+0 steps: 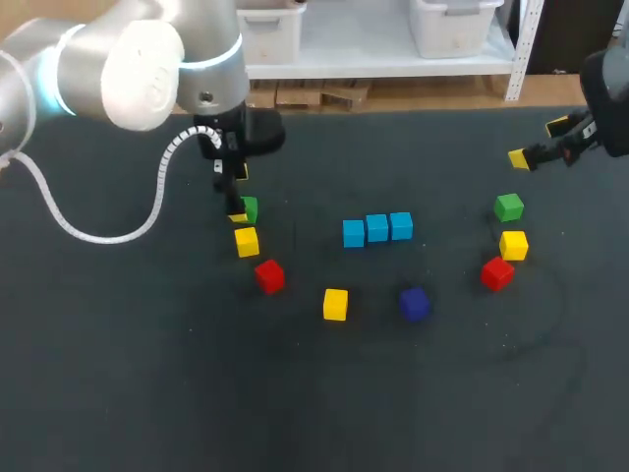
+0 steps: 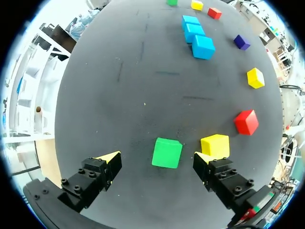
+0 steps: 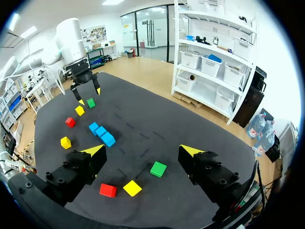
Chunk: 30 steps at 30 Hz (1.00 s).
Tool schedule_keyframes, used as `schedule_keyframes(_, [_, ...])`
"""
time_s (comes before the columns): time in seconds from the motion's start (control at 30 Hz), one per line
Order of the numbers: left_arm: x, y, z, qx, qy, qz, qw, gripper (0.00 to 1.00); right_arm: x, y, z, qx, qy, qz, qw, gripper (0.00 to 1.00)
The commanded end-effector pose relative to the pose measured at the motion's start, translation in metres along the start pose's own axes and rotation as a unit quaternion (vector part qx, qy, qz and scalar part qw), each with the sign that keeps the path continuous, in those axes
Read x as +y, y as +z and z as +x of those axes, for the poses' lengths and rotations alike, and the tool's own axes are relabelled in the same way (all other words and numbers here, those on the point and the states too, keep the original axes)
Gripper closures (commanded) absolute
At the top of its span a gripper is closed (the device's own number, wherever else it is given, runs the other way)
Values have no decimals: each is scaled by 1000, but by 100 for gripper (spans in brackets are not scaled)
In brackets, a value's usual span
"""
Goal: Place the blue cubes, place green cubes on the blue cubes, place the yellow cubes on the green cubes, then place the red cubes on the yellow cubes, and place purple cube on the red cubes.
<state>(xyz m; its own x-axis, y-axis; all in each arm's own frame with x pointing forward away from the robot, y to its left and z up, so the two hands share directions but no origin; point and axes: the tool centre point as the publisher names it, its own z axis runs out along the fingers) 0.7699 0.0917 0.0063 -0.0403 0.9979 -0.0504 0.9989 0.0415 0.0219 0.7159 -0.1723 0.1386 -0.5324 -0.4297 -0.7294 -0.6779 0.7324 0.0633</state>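
Dark grey table mat (image 1: 295, 393) carries everything. From 10 o'clock the left arm (image 1: 128, 69) comes in, wrist pointing straight down. The left gripper (image 2: 156, 161) stands wide open astride a green cube (image 2: 167, 152), and neither finger touches it. At 2 o'clock the right gripper (image 3: 143, 150) hangs tilted, wide open and empty. Mid-table, three blue cubes (image 1: 377, 229) lie touching, the row's long axis running 9 to 3 o'clock. At their 5 o'clock sits the purple cube (image 1: 414, 303).

Dark grey table (image 1: 147, 393), matte cloth-like top, faint scuff marks
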Motion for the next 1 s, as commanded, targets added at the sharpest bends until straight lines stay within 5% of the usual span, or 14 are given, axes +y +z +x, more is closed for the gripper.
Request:
schedule_keyframes(0.03, [1, 7, -4, 3, 4, 1, 1000, 0, 1, 0, 0, 1, 0, 2, 1000, 0])
schedule_keyframes(0.4, [7, 18, -4, 12, -3, 15, 1000, 7, 1, 0, 0, 1, 0, 2, 1000, 0])
schedule_keyframes(0.63, [7, 15, -6, 0, -21, 29, 999, 65, 1, 0, 0, 1, 0, 2, 1000, 0])
schedule_keyframes(0.83, [4, 8, -6, -12, -38, 37, 999, 100, 1, 0, 0, 1, 0, 2, 1000, 0])
schedule_keyframes(1.0, [3, -8, -13, -3, -58, 28, 998, 100, 1, 0, 0, 1, 0, 2, 1000, 0])
